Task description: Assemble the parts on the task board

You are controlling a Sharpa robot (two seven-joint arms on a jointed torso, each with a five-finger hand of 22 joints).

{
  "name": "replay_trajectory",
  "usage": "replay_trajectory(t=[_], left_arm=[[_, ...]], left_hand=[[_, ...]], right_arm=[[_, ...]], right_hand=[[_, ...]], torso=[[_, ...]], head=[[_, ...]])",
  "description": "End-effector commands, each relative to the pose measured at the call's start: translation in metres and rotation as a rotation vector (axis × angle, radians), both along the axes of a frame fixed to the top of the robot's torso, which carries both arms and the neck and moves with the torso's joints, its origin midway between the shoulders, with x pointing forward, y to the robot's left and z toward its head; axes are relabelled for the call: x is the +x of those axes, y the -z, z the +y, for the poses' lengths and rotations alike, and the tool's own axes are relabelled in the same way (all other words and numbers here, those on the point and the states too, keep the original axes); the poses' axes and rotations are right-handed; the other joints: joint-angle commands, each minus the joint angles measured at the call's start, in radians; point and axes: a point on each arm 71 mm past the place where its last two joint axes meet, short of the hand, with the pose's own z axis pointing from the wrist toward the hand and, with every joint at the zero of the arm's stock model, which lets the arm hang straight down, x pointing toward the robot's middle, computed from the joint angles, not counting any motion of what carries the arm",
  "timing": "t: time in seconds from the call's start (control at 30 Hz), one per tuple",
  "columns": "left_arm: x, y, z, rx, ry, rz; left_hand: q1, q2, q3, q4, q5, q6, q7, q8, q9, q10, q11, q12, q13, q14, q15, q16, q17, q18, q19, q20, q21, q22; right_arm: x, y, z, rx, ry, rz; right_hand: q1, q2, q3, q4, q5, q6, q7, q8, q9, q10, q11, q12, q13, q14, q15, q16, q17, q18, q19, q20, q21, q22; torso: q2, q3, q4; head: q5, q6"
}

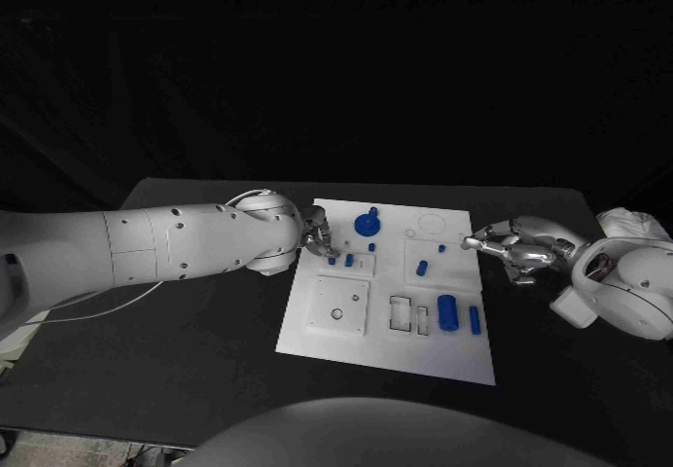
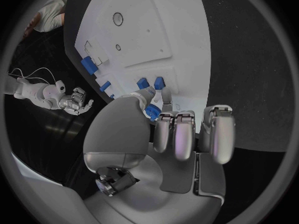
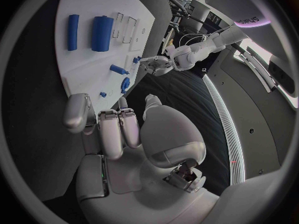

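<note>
The white task board (image 1: pixel 368 342) lies mid-table. My left hand (image 1: pixel 314 236) hovers over its left edge with nothing between thumb and fingertip, just beside two small blue pegs (image 2: pixel 159 82) standing on the board. A round blue part (image 1: pixel 368 225) sits near the far edge. A thick blue cylinder (image 1: pixel 447 311) and a thinner one (image 1: pixel 476 319) lie at the near right. My right hand (image 1: pixel 513 250) hangs at the board's right edge, fingers curled in on nothing (image 3: pixel 115 129).
A raised square plate (image 1: pixel 341 305) with a hole sits on the board's near left, beside rectangular slots (image 1: pixel 409 313). A short blue peg (image 1: pixel 421 266) stands mid-board. Black table (image 1: pixel 183 360) surrounds the board. The left forearm (image 1: pixel 168 243) spans the table's left side.
</note>
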Motion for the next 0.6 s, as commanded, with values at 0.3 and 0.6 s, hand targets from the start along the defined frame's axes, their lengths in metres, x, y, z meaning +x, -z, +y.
replay_trajectory(t=[0.3, 0.6], left_arm=[[0.001, -0.001, 0.0, -0.023, -0.01, -0.03], [0.007, -0.016, 0.001, -0.193, -0.021, -0.235]], left_hand=[[-0.09, 0.018, -0.125, 0.021, -0.028, -0.014, 0.022, -0.047, -0.049, 0.099, 0.017, -0.001, 0.258, 0.105, 0.018, 0.002, 0.263, 0.002, 0.059, 0.011, -0.01, 0.24], [-0.254, -0.001, -0.318, 0.022, -0.072, -0.124, 0.046, -0.092, -0.076, 0.105, 0.032, 0.005, 0.262, 0.105, 0.03, 0.002, 0.263, -0.001, 0.066, 0.021, -0.002, 0.244]], right_arm=[[-0.001, 0.001, 0.0, 0.007, -0.007, -0.005], [-0.001, 0.0, -0.004, 0.01, 0.004, -0.016]], right_hand=[[0.011, 0.001, 0.004, -0.001, 0.005, 0.001, 0.005, -0.005, -0.001, 0.0, -0.007, -0.003, 0.133, -0.008, 0.0, -0.004, 0.109, 0.011, -0.006, -0.001, -0.005, 0.138], [0.012, 0.0, 0.004, -0.001, 0.005, 0.001, 0.005, -0.005, -0.001, 0.002, -0.007, -0.001, 0.134, -0.006, 0.0, -0.002, 0.113, 0.01, -0.004, -0.001, -0.003, 0.138]], torso=[[0.001, 0.0, 0.0004], [0.002, -0.0004, -0.0002]], head=[[0.001, 0.0], [-0.003, 0.0]])
